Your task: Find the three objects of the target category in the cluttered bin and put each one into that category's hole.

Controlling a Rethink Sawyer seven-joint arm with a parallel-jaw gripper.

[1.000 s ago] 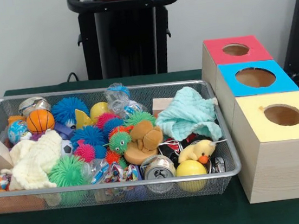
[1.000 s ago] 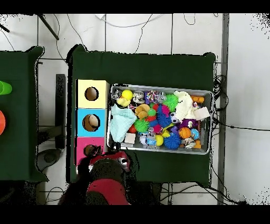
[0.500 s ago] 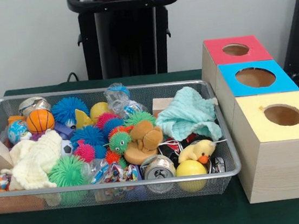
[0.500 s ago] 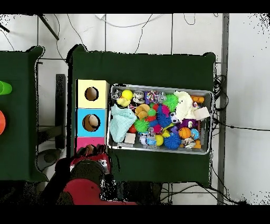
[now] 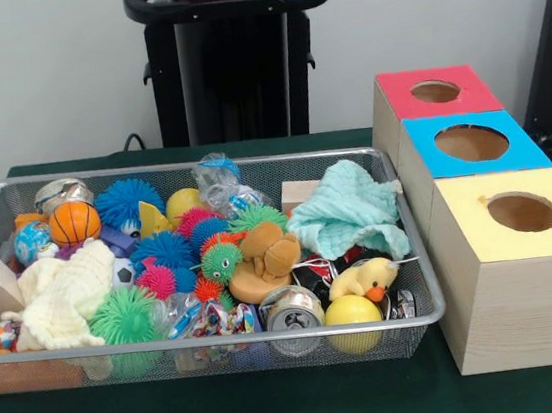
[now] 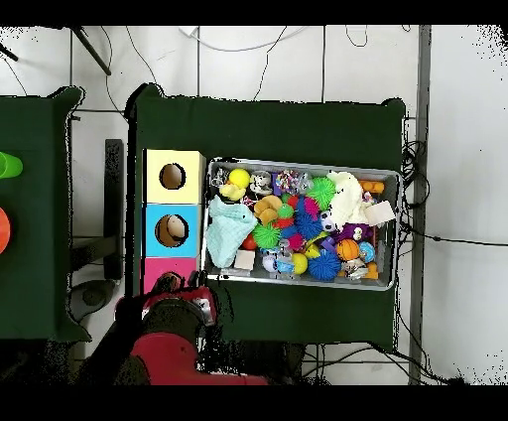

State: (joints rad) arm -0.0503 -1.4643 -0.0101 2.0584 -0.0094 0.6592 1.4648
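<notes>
The bin (image 5: 222, 342) of silver wire mesh sits on the green table, full of spiky balls, plush toys, cans and a teal cloth (image 5: 347, 208). It also shows in the overhead view (image 6: 298, 283). The hole (image 5: 435, 91) is the round opening in the red-faced box, at the far end of the box row; nothing is over it in the front view. In the overhead view the red and black arm's end (image 6: 174, 310) hangs over the red box's near edge, and only a strip of the red face (image 6: 159, 268) shows. The gripper itself cannot be made out.
The blue-faced box (image 5: 472, 142) and the yellow-faced box (image 5: 522, 212) stand in line beside the bin's right end. The black pedestal (image 5: 234, 60) rises behind the bin. A second green table (image 6: 30, 199) stands at the overhead view's left.
In the overhead view the arm's end swung left from the bin's near corner to the red box, then shifted slightly back right. The bin's contents have not moved.
</notes>
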